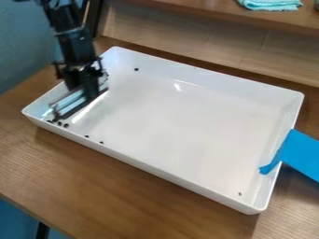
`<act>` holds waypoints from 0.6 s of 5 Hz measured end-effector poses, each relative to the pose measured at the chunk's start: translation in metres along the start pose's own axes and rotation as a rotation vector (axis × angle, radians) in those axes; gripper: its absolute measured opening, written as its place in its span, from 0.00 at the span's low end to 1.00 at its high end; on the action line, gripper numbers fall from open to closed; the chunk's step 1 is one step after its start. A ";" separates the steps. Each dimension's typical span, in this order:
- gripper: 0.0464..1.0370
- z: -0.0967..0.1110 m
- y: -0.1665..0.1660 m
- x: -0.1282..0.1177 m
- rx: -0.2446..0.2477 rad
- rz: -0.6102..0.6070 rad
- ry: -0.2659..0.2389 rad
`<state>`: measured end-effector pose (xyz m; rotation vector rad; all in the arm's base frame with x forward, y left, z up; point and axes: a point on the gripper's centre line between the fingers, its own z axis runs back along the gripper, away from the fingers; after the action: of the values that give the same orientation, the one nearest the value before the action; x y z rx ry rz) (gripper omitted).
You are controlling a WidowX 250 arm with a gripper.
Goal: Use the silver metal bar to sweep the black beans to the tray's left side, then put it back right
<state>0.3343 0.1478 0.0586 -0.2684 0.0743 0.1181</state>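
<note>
The wooden tabletop [112, 186] supports a shallow white tray [168, 126]. The tray appears rigid, smooth and slippery; its raised rim is the suitable lifting point. A flexible blue strip [302, 154] overlaps the rim at the right of the view.

The black arm [78, 44] extends from the upper left, with its hand [86, 87] low over the tray's left side. Directly beneath is a long, narrow bar-like tool [74, 103], inside the tray near its left corner. It is probably light and stiff, best gripped at mid-length to limit twisting.

The small dark pieces [66, 125] lie mostly near that corner, with others scattered farther off. They are likely light, hard and prone to rolling; a narrow pinch suits each.

The tool's upper part is obscured. Whether the hand stands apart, together or clamped on the tool cannot be told. The pieces' exact shape is indistinct.
</note>
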 end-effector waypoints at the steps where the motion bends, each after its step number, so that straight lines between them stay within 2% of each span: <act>1: 0.35 0.003 -0.039 0.001 -0.002 -0.006 -0.033; 3: 0.35 -0.027 -0.069 0.006 0.012 0.013 -0.052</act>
<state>0.3475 0.0748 0.0497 -0.2528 0.0249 0.1376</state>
